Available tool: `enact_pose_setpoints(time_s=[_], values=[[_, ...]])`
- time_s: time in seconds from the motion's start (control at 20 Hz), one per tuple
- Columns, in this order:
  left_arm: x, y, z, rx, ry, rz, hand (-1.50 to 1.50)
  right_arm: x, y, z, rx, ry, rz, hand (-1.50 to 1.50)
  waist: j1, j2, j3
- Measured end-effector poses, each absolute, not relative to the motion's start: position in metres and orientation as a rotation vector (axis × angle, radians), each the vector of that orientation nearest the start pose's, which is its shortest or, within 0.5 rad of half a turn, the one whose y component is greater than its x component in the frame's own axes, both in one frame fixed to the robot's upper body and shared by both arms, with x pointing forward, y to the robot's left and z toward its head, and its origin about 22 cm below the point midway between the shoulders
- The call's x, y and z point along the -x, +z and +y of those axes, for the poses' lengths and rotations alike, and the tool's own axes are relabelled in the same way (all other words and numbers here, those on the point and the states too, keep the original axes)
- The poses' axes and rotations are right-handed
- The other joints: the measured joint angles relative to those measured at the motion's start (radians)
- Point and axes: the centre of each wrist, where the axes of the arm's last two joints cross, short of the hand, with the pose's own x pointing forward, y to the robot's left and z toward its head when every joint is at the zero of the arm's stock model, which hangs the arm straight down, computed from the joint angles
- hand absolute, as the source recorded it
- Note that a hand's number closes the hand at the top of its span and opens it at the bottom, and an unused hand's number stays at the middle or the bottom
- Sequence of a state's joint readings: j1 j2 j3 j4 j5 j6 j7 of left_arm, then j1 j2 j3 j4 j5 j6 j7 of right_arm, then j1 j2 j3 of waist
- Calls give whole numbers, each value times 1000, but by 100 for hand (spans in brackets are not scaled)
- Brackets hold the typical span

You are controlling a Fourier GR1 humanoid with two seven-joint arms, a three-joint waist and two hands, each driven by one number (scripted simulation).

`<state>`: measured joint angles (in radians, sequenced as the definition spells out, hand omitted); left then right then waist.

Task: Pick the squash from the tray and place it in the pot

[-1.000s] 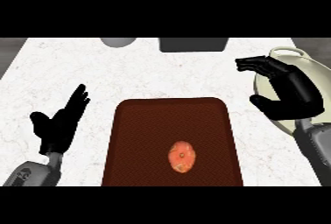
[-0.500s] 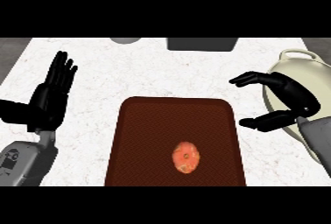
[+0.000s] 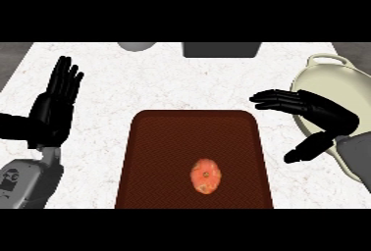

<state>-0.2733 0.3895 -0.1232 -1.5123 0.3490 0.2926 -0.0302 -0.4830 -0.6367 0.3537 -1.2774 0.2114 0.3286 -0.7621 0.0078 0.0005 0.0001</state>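
Two hands: both show above the counter (image 3: pixel 181 83), and neither holds anything.
Right hand (image 3: pixel 319 115): released, fingers spread and pointing left, thumb hanging apart below them. It hovers between the tray's right edge and the pot, covering part of the pot's near rim from where I stand.
Left hand (image 3: pixel 54 110): flat and open, fingers up, resting at the left, well apart from the tray.
Squash (image 3: pixel 205 176): small, orange and oval, lying alone on the tray toward its near end, a little right of the middle.
Tray (image 3: pixel 159 142): dark brown with rounded corners, in the middle of the counter.
Pot (image 3: pixel 340 83): cream and wide-mouthed, at the right, with a handle on its far side; part of it is hidden behind that hand.
Step in hand: by my reckoning, the reach. The squash is not yet touched, and the whole carry is left to do.
Doing it well: I would bring the right hand left and toward the robot until it is over the squash. Thumb and fingers should be wide on the way down, then close across the narrow sides, not the ends.
Care: a rounded thing on a flat tray may roll if one finger nudges it first, so both sides should meet it together.
After that: lift clear of the tray before swinging to the pot's mouth.
Far edge: a grey round thing (image 3: pixel 138 45) and a dark box (image 3: pixel 221 49), out of the way.
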Motion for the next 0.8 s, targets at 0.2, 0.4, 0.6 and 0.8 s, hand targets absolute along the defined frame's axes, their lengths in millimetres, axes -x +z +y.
enact_pose_setpoints(time_s=[0.2, 0.4, 0.6, 0.8], values=[[-300, 76, 267, -113, 45, -1757, 0, -330, 101, -265, -137, 1579, -1886, -150, -7, -3, -1], [-300, 79, 272, -111, 50, -1759, 0, -316, 105, -228, -99, 1671, -1812, -150, -10, -4, -1], [-302, 76, 272, -109, 50, -1761, 0, -304, 103, -203, -60, 1733, -1724, -150, -10, -3, -1], [-302, 78, 267, -103, 53, -1757, 0, -299, 95, -196, -23, 1762, -1640, -150, -8, -2, -1]])
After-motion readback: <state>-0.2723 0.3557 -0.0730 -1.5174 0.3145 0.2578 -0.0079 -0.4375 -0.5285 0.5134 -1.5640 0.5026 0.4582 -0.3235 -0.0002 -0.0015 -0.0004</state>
